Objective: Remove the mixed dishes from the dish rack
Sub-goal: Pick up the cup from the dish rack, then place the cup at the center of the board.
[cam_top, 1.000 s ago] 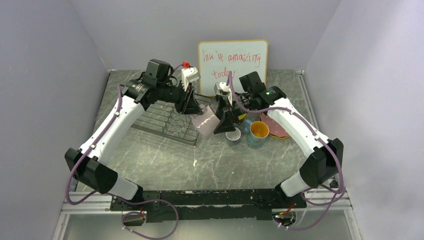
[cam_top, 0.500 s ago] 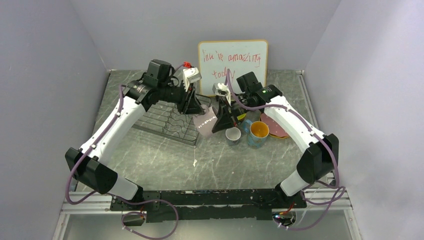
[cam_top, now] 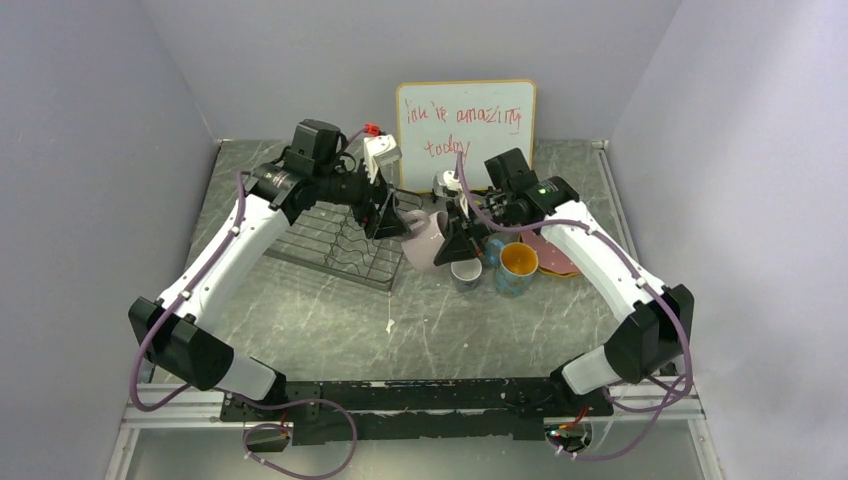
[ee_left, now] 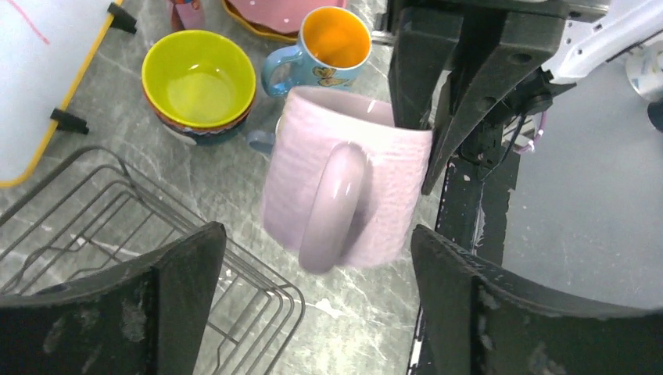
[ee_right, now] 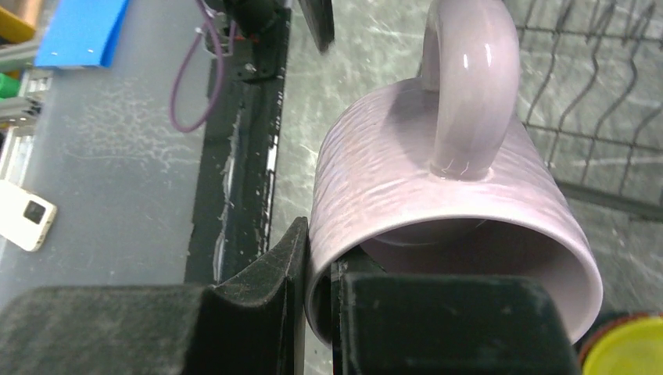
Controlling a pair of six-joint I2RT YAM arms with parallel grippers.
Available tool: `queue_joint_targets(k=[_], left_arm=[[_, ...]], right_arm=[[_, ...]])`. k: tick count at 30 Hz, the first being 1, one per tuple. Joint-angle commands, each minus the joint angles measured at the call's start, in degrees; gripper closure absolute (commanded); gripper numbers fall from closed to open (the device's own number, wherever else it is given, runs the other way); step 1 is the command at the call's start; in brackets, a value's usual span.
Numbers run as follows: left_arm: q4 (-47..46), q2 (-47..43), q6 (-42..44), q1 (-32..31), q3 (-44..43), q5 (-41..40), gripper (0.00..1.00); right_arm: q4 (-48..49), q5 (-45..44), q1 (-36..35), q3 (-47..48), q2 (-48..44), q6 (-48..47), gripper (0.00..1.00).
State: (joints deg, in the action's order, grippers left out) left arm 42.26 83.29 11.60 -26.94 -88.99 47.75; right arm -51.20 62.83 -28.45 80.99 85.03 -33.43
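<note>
Lilac mug (ee_left: 344,187) is pale purple with a finely ribbed, wavy-textured wall and a smooth glossy loop handle. The inside is the same lilac and looks empty as far as the right wrist view shows. It is held off the table (cam_top: 330,320), tipped onto its side. The handle faces the left gripper (cam_top: 388,218) and the mouth faces the right gripper (ee_right: 319,266).

The mug hangs between the two grippers, just past the right corner of the dish rack (cam_top: 335,240). It is above the tabletop, near the small grey cup (cam_top: 465,272).

Right gripper fingers (ee_right: 266,289) are pinched on the mug's rim, one outside the wall and one inside.

Left gripper fingers (ee_left: 180,281) are spread wide on either side of the mug, not touching it.

Black wire rack shows no dishes in the visible part.

Right of the rack on the table:
- yellow bowl (ee_left: 198,82), nested in a blue-patterned bowl (ee_left: 207,133)
- blue mug with orange inside (ee_left: 332,43), upright
- pink plate (cam_top: 550,255) on an orange-yellow one

Whiteboard (cam_top: 465,120) with red writing stands at the back.
</note>
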Motion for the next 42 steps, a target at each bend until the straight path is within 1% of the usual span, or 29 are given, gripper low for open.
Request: queue_joint_targets(k=[1, 8, 12, 15, 21, 25, 30, 36, 42], left_arm=[[0.8, -2.8, 1.5, 0.2, -2.5, -2.6, 0.06], [4.0, -5.7, 5.0, 0.3, -3.5, -7.5, 0.05], [4.3, -6.8, 6.3, 0.3, -2.9, -11.3, 0.05], [2.9, -6.9, 6.0, 0.4, -2.2, -15.2, 0.05], [0.6, -6.9, 6.1, 0.8, -1.2, -23.7, 0.05], [-1.2, -7.4, 6.7, 1.3, 0.5, -29.6, 0.05], [-2.7, -7.4, 5.5, 2.6, 1.6, -33.1, 0.05], [-4.2, -7.6, 3.4, 5.3, 1.7, -34.9, 0.05], [-4.5, -7.4, 3.1, 6.4, 2.1, -34.5, 0.05]], right_arm=[[1.9, -4.1, 0.9, -0.9, -5.3, -3.6, 1.0], [-7.6, -12.8, 1.0, -2.1, -8.4, -11.3, 1.0], [-11.4, -20.5, 0.4, -4.4, -11.9, -13.9, 1.0], [-13.6, -27.6, -0.9, -6.8, -14.3, -14.7, 1.0], [-16.5, -35.4, -4.4, -12.6, -17.7, -13.7, 1.0], [-15.4, -39.4, -7.3, -17.3, -19.4, -12.2, 1.0], [-12.2, -43.2, -8.7, -22.7, -19.3, -11.8, 1.0], [-6.1, -45.7, -9.9, -27.8, -18.5, -11.3, 1.0], [-0.2, -47.7, -11.8, -31.9, -17.7, -10.4, 1.0]])
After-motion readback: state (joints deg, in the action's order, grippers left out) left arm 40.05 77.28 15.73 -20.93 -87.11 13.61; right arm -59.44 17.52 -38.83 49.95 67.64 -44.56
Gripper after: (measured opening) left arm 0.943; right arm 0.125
